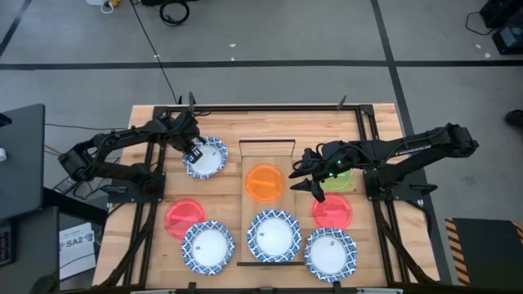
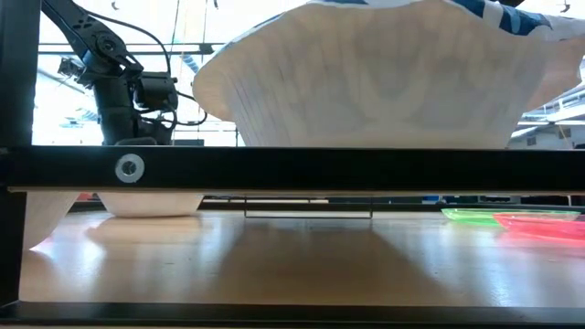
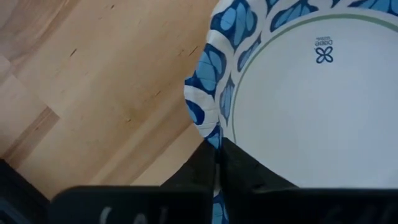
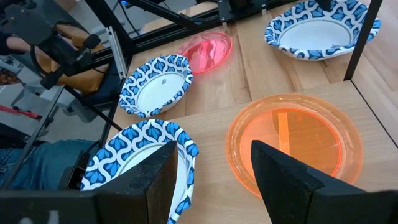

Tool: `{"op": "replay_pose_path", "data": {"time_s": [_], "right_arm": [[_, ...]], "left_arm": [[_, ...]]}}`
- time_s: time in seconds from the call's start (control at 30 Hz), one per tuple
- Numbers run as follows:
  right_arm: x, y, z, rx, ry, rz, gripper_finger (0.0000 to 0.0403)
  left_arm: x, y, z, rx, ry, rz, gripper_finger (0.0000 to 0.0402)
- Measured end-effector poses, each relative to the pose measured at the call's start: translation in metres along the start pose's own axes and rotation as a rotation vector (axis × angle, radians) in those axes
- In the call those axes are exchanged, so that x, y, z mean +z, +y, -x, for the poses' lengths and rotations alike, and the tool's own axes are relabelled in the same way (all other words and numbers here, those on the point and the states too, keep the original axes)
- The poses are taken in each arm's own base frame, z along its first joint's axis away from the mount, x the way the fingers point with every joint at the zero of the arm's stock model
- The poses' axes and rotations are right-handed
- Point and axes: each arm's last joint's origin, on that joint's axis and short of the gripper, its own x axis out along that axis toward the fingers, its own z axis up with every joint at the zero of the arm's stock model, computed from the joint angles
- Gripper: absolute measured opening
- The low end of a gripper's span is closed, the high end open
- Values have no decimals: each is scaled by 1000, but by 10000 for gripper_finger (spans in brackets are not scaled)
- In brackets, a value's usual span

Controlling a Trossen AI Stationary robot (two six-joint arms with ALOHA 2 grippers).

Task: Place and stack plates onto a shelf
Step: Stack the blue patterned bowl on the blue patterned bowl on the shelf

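Plate (image 1: pixel 205 158) at upper left of the high view looks light, thin and bendy; left gripper (image 1: pixel 195 153) pinches its blue rim. Right gripper (image 1: pixel 309 175), jaws spread, hovers beside the orange plate (image 1: pixel 265 182) mid-frame.

The left arm reaches in from its side with its gripper (image 1: pixel 194 153) jaws pinched shut on a plate (image 1: pixel 206 158) rim, while the right gripper (image 1: pixel 304 173) hovers, jaws parted.

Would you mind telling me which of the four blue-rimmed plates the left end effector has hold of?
The far-left blue-rimmed plate, alone up by the left end effector, which pinches its rim; the other three lie in the near row.
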Motion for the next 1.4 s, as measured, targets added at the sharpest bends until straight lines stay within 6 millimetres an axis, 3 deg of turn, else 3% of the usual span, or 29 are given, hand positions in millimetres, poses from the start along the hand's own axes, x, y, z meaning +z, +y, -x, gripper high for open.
{"op": "replay_pose_path", "data": {"time_s": [0.5, 0.67, 0.9, 1.17, 1.4], "right_arm": [[0, 0, 0, 0, 0, 0, 210], [0, 0, 0, 0, 0, 0, 210], [0, 0, 0, 0, 0, 0, 210], [0, 0, 0, 0, 0, 0, 210], [0, 0, 0, 0, 0, 0, 210]], "left_arm": [[0, 0, 1, 0, 4, 0, 11], [9, 1, 14, 0, 21, -2, 10], [29, 4, 49, -4, 47, 13, 9], [51, 9, 103, -6, 36, 13, 9], [58, 7, 151, -79, 45, -2, 9]]}}
